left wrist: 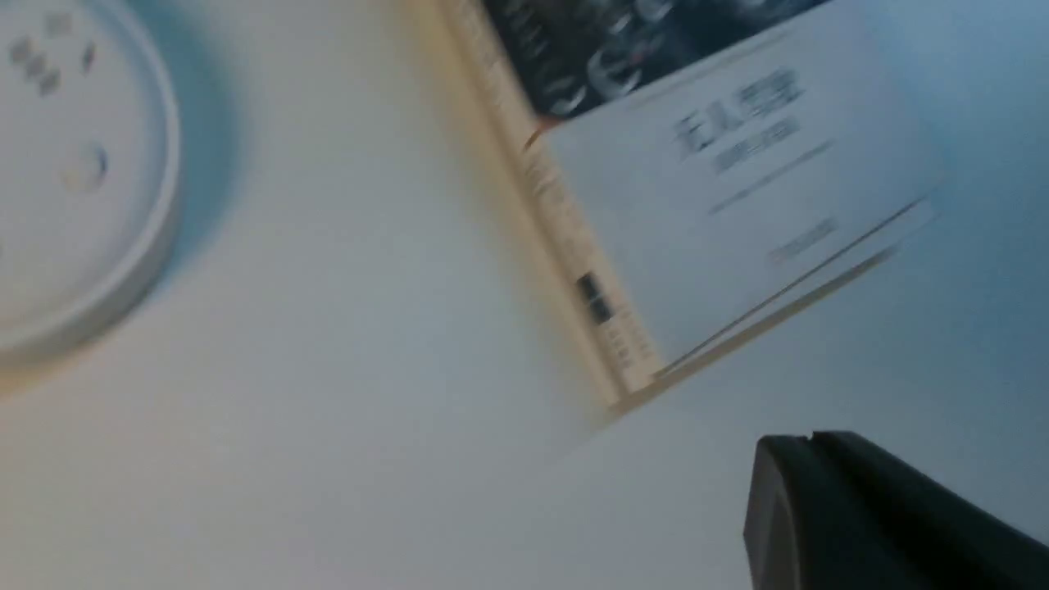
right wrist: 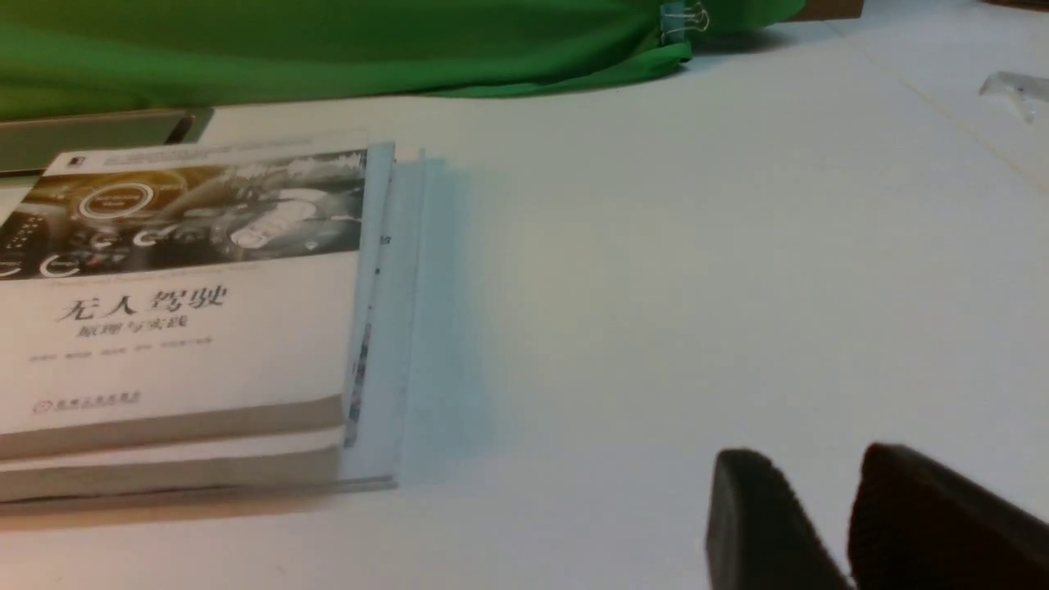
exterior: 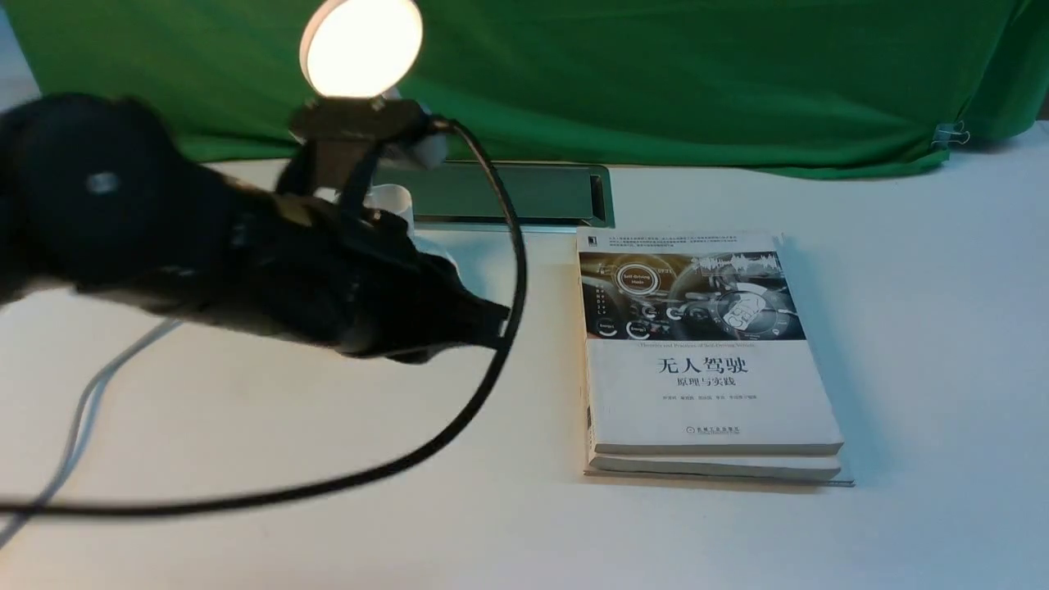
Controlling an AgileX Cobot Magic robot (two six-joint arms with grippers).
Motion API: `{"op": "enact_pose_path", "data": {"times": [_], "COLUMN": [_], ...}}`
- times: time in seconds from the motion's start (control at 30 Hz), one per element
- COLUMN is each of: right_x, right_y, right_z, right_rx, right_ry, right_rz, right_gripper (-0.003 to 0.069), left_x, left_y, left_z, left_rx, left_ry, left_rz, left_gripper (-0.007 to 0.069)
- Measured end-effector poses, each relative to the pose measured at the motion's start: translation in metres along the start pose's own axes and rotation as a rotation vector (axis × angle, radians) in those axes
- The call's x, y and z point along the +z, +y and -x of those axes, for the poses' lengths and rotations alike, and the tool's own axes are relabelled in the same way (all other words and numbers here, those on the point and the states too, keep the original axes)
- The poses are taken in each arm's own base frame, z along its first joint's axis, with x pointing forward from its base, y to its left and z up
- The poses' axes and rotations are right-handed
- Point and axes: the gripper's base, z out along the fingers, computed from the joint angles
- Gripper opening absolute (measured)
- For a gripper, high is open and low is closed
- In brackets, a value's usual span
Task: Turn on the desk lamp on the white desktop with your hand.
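Observation:
The desk lamp's round disc head [exterior: 361, 47] glows bright at the back left of the white desktop [exterior: 901, 328]. My left arm hides its neck and base in the front view. The round white base [left wrist: 74, 164] shows blurred in the left wrist view, with sockets and a button on it. My left gripper [exterior: 496, 324] is shut and empty, pointing right above the desk between the lamp and the book. In its wrist view the left gripper [left wrist: 811, 438] is clear of the base. My right gripper [right wrist: 819, 459] hangs low over bare desk with a narrow gap between its fingers, holding nothing.
A white-covered book [exterior: 705, 360] lies right of centre, also in the left wrist view [left wrist: 737, 205] and right wrist view [right wrist: 180, 328]. A metal-rimmed cable slot [exterior: 508, 192] sits behind it. A black cable [exterior: 508, 246] loops from my left arm. A white cord [exterior: 82, 410] runs at the left. Green cloth [exterior: 697, 74] backs the desk.

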Motion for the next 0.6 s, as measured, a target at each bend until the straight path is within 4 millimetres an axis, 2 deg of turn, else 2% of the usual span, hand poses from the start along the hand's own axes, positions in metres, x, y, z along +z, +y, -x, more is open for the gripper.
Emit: {"op": "enact_pose_path", "data": {"times": [0.1,0.2,0.27,0.4,0.47,0.6], "right_x": [0.0,0.0,0.0,0.0,0.0,0.0], "right_y": [0.0,0.0,0.0,0.0,0.0,0.0], "right_z": [0.0,0.0,0.0,0.0,0.0,0.0], "right_rx": [0.0,0.0,0.0,0.0,-0.001,0.0], "right_ry": [0.0,0.0,0.0,0.0,0.0,0.0], "right_rz": [0.0,0.0,0.0,0.0,0.0,0.0], "right_gripper": [0.0241,0.0241,0.0241,0.0241,0.0241,0.0241], "left_x": [-0.06,-0.098,-0.116,-0.113,-0.1,-0.08], "left_y": [-0.015,-0.013,-0.009,0.003,0.012,0.025], "left_z": [-0.007,-0.033,-0.055,-0.105,-0.14,-0.183], "left_rx": [0.13,0.211,0.251,0.284,0.286,0.277], "left_ry": [-0.288,-0.502,-0.621,-0.64,-0.585,-0.501], "left_rz": [0.019,0.087,0.139,0.185,0.193,0.204], "left_gripper": [0.0021,0.0021,0.0021,0.0021,0.0021,0.0021]}}
